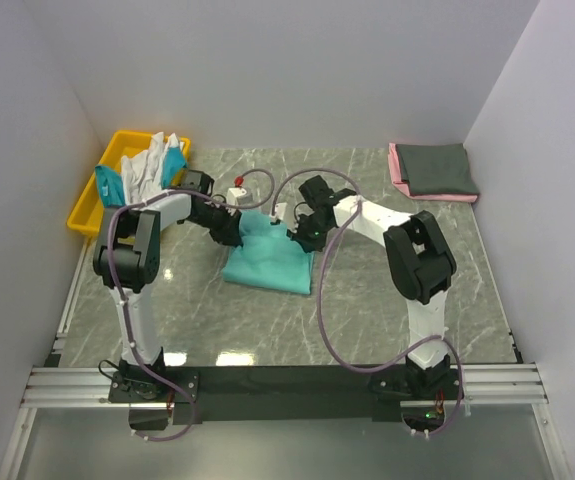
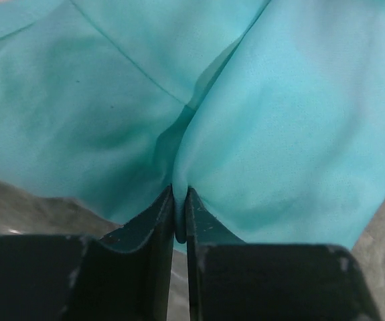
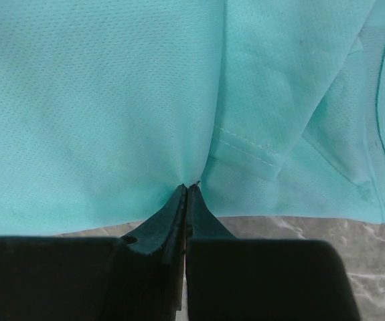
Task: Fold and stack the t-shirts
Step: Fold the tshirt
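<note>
Seen from above, the fingertips hide behind the wrists. The wrist cameras show the left gripper [image 2: 180,194] and right gripper [image 3: 186,188] each clamped on a fold of the sea-green t-shirt [image 1: 270,255], which lies at the middle of the grey marbled table [image 1: 367,300]. White walls [image 1: 297,70] surround it. Only the overhead shows the yellow bin [image 1: 107,165] and the far-right dark grey shirt [image 1: 437,168].

Both arms reach inward and down, left claw [image 2: 180,197] and right claw [image 3: 187,192] pinched nearly shut.

One shirt [image 1: 267,262] lies mid table [image 1: 387,320]; bin [image 1: 87,210] holding more shirts [image 1: 152,168] far left, folded stack [image 1: 434,170] far right.
</note>
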You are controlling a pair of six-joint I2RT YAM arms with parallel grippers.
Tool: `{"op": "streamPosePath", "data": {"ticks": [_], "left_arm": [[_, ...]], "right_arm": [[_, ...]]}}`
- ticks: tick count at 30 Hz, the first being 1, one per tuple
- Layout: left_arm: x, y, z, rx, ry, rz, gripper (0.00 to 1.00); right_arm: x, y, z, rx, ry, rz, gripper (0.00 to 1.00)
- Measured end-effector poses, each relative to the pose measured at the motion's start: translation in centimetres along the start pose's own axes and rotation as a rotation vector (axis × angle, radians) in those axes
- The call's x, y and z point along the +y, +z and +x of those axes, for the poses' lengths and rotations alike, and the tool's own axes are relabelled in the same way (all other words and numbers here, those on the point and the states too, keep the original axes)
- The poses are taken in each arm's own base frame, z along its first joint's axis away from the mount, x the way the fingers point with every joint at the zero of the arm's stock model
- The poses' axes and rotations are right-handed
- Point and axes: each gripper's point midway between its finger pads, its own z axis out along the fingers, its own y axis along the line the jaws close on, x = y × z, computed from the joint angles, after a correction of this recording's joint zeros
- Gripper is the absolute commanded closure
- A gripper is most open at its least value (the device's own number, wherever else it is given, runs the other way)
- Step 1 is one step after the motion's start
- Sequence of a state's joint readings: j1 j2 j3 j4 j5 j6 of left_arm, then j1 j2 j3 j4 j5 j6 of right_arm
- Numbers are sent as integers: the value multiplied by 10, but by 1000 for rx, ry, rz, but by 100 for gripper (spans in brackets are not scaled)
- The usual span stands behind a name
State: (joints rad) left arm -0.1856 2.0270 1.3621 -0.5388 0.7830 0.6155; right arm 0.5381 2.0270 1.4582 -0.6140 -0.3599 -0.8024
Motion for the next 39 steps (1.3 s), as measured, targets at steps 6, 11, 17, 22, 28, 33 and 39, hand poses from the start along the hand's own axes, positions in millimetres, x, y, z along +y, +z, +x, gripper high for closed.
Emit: {"op": "streamPosePath", "data": {"ticks": [6, 11, 17, 22, 28, 33, 39], "left_arm": [[-30, -2, 31, 41, -130, 50, 83], [-80, -15, 68, 90, -231, 99, 82], [-105, -31, 67, 74, -245, 109, 66], [-102, -60, 49, -28, -245, 88, 33], [-92, -104, 16, -181, -81, -7, 32], [-116, -101, -12, -227, 252, -13, 38], [-159, -50, 5, -155, 587, 57, 36]], "right_arm": [[22, 2, 2, 10, -29, -16, 100], [81, -2, 5, 32, -57, -90, 100], [127, -13, 10, 52, 8, -164, 70], [108, -40, 6, 15, 122, -124, 51], [57, -98, -47, -205, 234, -24, 58], [48, -104, -101, -362, 348, -116, 65], [55, -45, -115, -353, 540, -315, 67]]}}
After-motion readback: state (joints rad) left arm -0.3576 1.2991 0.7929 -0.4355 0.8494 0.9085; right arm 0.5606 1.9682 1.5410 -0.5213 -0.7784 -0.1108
